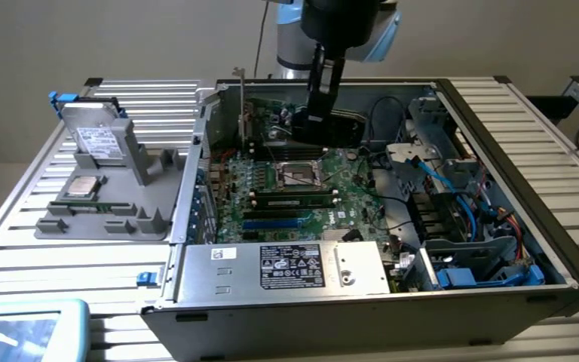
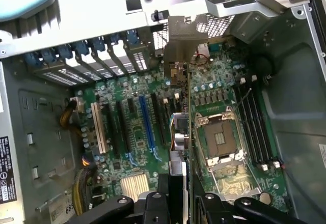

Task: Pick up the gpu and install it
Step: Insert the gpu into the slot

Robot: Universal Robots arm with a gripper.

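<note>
gpu (image 2: 189, 107) thin, upright, silver-ended; claw (image 2: 179, 183) gripping it

Power supply label (image 1: 292, 265): black and white print at the case (image 1: 531, 302) edge; we can read none of it.
Drive label (image 1: 96, 140): white, dark lines; unreadable to us.
Sticker (image 2: 62, 211): we make out perhaps "69".

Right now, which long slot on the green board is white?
The end slot, farthest from the gpu in the hand; the others are black, except one blue slot.
</note>
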